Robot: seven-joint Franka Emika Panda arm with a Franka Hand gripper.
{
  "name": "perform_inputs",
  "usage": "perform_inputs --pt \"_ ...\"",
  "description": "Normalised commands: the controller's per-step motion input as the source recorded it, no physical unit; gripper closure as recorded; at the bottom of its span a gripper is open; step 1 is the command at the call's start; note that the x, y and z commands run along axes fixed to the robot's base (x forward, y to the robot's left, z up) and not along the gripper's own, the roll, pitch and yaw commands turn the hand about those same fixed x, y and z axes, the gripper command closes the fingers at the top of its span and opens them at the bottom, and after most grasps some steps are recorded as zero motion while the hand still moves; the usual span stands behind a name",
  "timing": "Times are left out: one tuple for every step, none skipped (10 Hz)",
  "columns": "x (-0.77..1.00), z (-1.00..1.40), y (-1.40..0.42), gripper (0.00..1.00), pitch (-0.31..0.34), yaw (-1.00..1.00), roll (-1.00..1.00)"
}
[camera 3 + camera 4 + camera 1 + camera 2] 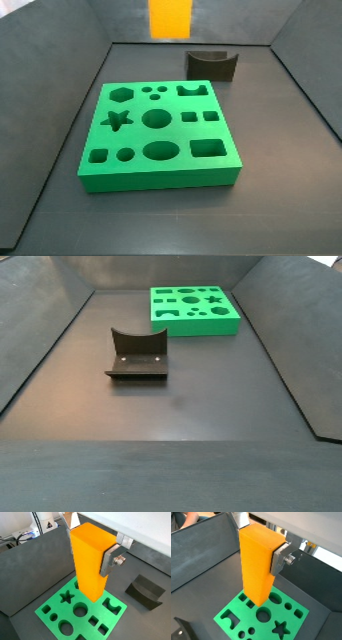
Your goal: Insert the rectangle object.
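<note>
My gripper [90, 554] is shut on the rectangle object [90, 567], a tall, smooth orange-yellow block held upright. One silver finger [109, 562] presses its side; the same grip shows in a wrist view [261, 547]. The block hangs in the air above the green board [50, 609], with its lower end clear of the board's surface. In a side view only the block's lower end [170, 18] shows at the top, above the far side of the board [221, 172]. The board has several shaped holes, among them a rounded rectangular hole [207, 149].
The dark fixture [211, 64] stands on the dark floor beside the board, and it also shows in a side view [138, 356] and a wrist view [147, 591]. Sloped dark grey walls enclose the floor on all sides.
</note>
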Motion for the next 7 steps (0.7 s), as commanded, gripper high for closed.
perform_inputs --pt "0.89 -1.00 -0.47 1.00 0.000 0.04 -0.07" --pt "0.90 -1.00 -0.44 1.00 0.000 0.03 -0.08" --pt "0.89 -1.00 -0.40 1.00 0.000 0.03 -0.09" --pt "0.89 -1.00 -0.35 1.00 -0.004 0.05 -0.10" --pt "0.88 -1.00 -0.30 1.00 -0.004 0.07 -0.10" --pt "0.85 -0.91 -0.22 1.00 -0.017 0.10 -0.08" --pt "0.78 -0.79 -0.30 1.00 0.000 0.16 0.00"
